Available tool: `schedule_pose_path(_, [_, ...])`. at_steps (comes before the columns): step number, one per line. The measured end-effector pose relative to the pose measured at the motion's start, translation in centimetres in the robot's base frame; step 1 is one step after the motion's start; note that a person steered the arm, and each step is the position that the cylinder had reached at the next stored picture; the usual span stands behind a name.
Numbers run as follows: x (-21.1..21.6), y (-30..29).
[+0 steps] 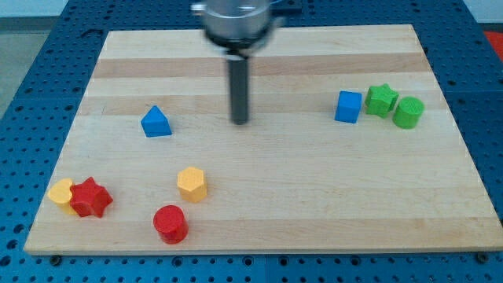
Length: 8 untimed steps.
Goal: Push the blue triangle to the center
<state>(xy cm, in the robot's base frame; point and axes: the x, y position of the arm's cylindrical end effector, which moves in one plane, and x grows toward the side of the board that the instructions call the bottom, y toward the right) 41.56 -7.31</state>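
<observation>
Camera view shows my tip [240, 122], a plain rod with no claw, right of the blue triangle [156, 122], well apart. Pushing from here would drive it away from center.

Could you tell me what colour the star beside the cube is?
Green star, camera view.

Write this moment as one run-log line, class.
tip: right of blue triangle, apart | blue cube: far right, beside green star | triangle: not yet centred
</observation>
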Motion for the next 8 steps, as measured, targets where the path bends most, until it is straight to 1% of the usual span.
schedule_pose_path(1, [-1.7,-6.0])
schedule_pose_path(2, [-3.4,-6.6])
schedule_pose_path(3, [-5.6,-10.3])
schedule_pose_path(4, [-7.3,-12.8])
schedule_pose_path(5, [-7.4,-12.8])
schedule_pose_path(6, [-5.8,-14.2])
schedule_pose_path(7, [-0.9,-14.4])
schedule_pose_path(8, [-0.9,-14.4])
